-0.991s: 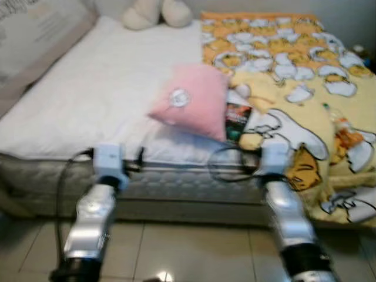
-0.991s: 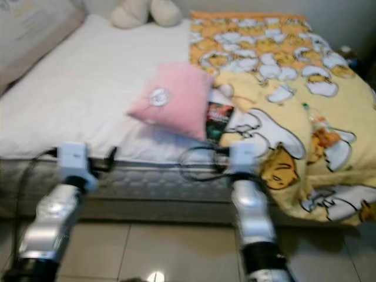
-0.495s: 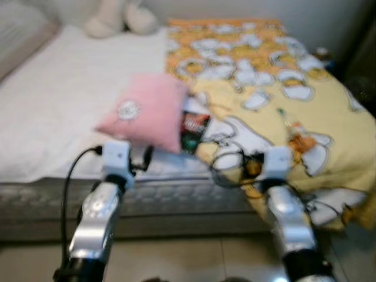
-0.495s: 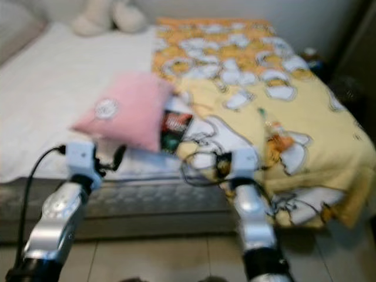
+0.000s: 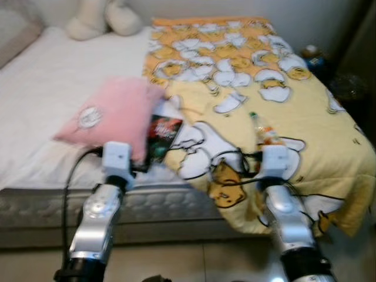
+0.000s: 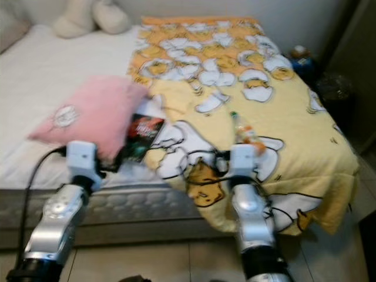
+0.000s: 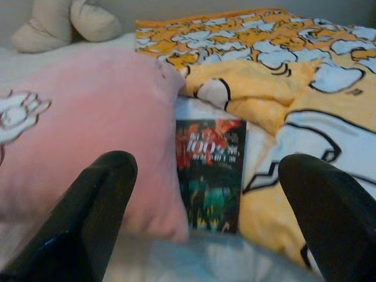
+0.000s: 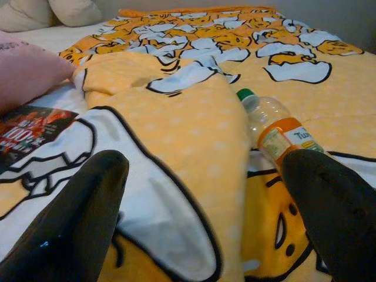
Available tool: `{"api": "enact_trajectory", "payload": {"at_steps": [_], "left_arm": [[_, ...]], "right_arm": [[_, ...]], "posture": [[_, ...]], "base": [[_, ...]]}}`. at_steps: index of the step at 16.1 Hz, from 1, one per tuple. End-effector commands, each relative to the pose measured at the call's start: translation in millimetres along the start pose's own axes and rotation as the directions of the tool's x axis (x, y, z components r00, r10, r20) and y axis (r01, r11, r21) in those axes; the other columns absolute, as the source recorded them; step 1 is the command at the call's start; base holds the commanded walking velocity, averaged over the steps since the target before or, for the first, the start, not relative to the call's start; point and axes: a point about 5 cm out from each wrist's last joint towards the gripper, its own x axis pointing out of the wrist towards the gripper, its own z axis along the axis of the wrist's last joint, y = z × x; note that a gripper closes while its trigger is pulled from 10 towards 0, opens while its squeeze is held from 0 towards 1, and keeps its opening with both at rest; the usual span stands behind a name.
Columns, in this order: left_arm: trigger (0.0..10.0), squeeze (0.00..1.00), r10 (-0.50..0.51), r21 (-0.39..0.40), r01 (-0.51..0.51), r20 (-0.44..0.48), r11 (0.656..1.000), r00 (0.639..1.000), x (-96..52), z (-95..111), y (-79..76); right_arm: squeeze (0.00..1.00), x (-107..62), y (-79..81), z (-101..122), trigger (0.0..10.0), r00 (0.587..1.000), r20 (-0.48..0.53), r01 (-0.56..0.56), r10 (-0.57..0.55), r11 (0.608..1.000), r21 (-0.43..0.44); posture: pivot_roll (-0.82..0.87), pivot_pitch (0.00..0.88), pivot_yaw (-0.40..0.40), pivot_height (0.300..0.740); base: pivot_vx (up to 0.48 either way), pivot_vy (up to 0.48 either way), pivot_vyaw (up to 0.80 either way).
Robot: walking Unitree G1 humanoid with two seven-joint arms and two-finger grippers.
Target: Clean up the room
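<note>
You are looking at a bed [image 5: 35, 117] with a white sheet. A yellow blanket [image 5: 294, 111] with cartoon eggs covers the right half and hangs over the front edge.

A pink pillow [image 5: 106, 114] lies near the front of the white part. A dark book [image 5: 161, 135] with red on its cover lies flat just beside the pillow, touching it, between the pillow and the blanket. A plastic bottle [image 8: 273, 126] with a green cap and an orange label lies on its side on the blanket. Two cream stuffed things [image 5: 100, 17] sit at the far end of the bed.

Your left gripper [image 7: 205, 205] is held out in front of the book and pillow. Its fingers [image 7: 97, 205] are wide apart and hold nothing.

Your right gripper [image 8: 200, 217] is held out over the blanket, close to the bottle. Its fingers [image 8: 329, 200] are wide apart too, and they hold nothing.

The floor [image 5: 194, 261] below is pale tile.
</note>
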Motion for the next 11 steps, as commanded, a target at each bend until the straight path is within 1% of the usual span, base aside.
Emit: {"api": "enact_trajectory", "payload": {"at_steps": [1, 3, 7, 9, 10, 11], "left_arm": [[10.0, 0.00, -0.005, 0.004, 0.005, 0.011, 1.000, 1.000, 2.6, 4.7, -4.2], [10.0, 0.00, 0.004, -0.009, -0.004, 0.003, 1.000, 1.000, 1.7, 3.5, -3.8], [10.0, 0.00, 0.027, -0.009, -0.027, -0.001, 1.000, 1.000, 0.8, 2.3, -1.0], [10.0, 0.00, 0.061, -0.008, -0.061, 0.009, 0.998, 0.998, 0.4, 3.3, 2.8], [10.0, 0.00, 0.054, 0.000, -0.054, 0.003, 0.999, 0.999, 0.4, 3.2, 3.0], [10.0, 0.00, 0.031, -0.029, -0.030, 0.022, 0.999, 0.999, -1.0, 5.7, 1.1]], "right_arm": [[0.00, 1.4, -9.5, 4.0, 10.0, 1.000, 0.011, 0.023, -0.023, 1.000, -0.015], [0.00, 0.6, -9.4, 3.4, 10.0, 1.000, 0.008, 0.023, -0.023, 1.000, -0.009], [0.00, 0.2, -9.7, 1.1, 10.0, 1.000, -0.003, 0.027, -0.027, 1.000, 0.016], [0.00, 2.0, -7.8, 2.3, 10.0, 1.000, -0.002, 0.019, -0.019, 1.000, 0.016], [0.00, 3.6, -7.0, 3.7, 10.0, 1.000, 0.000, 0.016, -0.016, 1.000, 0.017], [0.00, 5.4, -6.3, 5.4, 10.0, 1.000, 0.001, 0.012, -0.012, 1.000, 0.016]], "posture": [[-0.09, 0.000, 0.073, 0.710], [-0.09, 0.000, 0.074, 0.710], [-0.08, 0.000, 0.070, 0.710], [-0.08, 0.000, 0.067, 0.710], [-0.07, 0.000, 0.066, 0.710], [-0.07, 0.000, 0.067, 0.710]], "base": [[0.379, -0.292, 0.00], [0.384, -0.283, 0.00], [0.383, -0.285, 0.00], [0.000, 0.000, 0.00], [0.000, 0.000, 0.00], [0.352, 0.000, 0.00]]}}
